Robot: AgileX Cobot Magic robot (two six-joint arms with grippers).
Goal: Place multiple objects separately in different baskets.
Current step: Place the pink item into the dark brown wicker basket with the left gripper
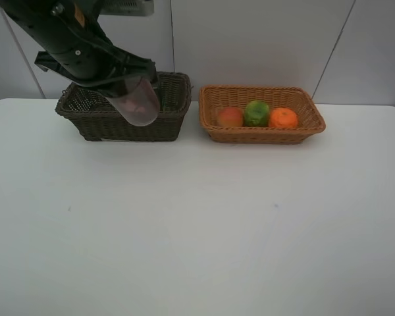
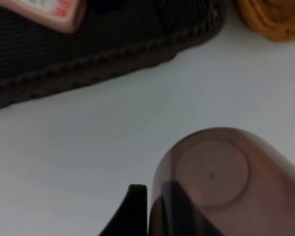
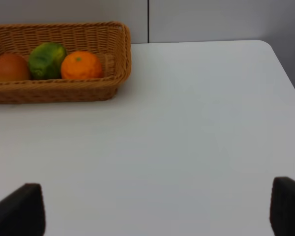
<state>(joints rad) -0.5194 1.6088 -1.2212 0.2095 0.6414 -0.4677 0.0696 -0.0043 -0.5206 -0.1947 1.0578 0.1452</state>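
My left gripper (image 1: pixel 135 89) is shut on the translucent mauve cup (image 1: pixel 140 103) and holds it tilted above the front edge of the dark brown basket (image 1: pixel 92 122). In the left wrist view the cup (image 2: pixel 221 177) fills the lower right, gripped at its wall by my left gripper (image 2: pixel 150 216). The pink bottle (image 2: pixel 44 9) lies in the dark basket (image 2: pixel 88 49). The light tan basket (image 1: pixel 263 135) holds the red-orange fruit (image 1: pixel 230 117), green fruit (image 1: pixel 256 113) and tangerine (image 1: pixel 284 118). My right gripper (image 3: pixel 152 211) is open over bare table. The pump bottle is hidden.
The two baskets stand side by side at the back of the white table (image 1: pixel 197 224), near the wall. The right wrist view shows the tan basket (image 3: pixel 59 91) with the three fruits, and the table's far right corner (image 3: pixel 265 46).
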